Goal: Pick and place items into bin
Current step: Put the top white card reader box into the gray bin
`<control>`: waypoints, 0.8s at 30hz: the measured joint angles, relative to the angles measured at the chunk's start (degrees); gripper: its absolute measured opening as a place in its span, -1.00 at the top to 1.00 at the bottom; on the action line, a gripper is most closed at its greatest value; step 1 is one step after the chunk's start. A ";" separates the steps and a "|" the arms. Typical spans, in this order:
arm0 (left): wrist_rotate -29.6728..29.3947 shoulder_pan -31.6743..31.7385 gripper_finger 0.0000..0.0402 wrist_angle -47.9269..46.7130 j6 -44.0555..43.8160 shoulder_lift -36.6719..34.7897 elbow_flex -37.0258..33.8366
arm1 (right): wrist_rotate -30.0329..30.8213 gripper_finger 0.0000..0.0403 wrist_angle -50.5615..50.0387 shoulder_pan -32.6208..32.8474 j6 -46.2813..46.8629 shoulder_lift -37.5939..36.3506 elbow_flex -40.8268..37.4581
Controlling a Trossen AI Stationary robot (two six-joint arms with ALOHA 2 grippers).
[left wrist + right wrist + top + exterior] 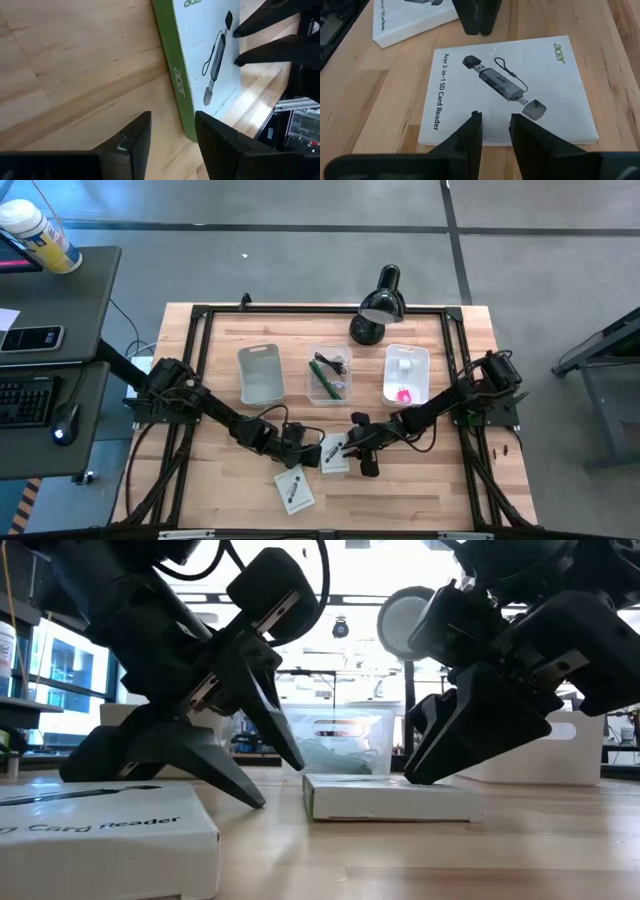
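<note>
A white card-reader box (335, 453) lies flat on the table between both grippers; it also shows in the low view (390, 798). A second white box (294, 490) lies nearer the table's near edge. My left gripper (172, 117) is open and stands low just off the first box's left edge (180, 87). Its one fingertip (255, 802) is down at the tabletop. My right gripper (492, 116) is open over the box's right part. The green pen and black cable lie in the middle bin (329, 373). The pink piece and white block lie in the right bin (406, 373). My right gripper has its open fingertips (425, 765) on the box's printed top face, close to its right edge (492, 132). The fingers come slanting down from the table's right. The box lies flat on the table.
Three bins stand in a row at mid-table; the left one is (262, 373). A black desk lamp (378, 305) stands behind them at the far edge. A black frame rail runs around the tabletop. Bare wood lies toward the near edge, beside the second box (100, 835).
</note>
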 joint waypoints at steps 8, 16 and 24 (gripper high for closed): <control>-3.47 0.20 0.29 2.48 0.11 0.05 -0.02 | 0.66 0.53 -1.06 0.64 1.12 -0.09 0.00; -2.47 0.43 0.29 2.37 0.11 0.05 -0.02 | 3.07 0.53 -1.50 1.79 2.39 -0.09 0.00; -2.45 0.43 0.29 2.19 0.11 0.05 -0.02 | 4.40 0.53 2.67 2.20 4.02 -0.12 -2.55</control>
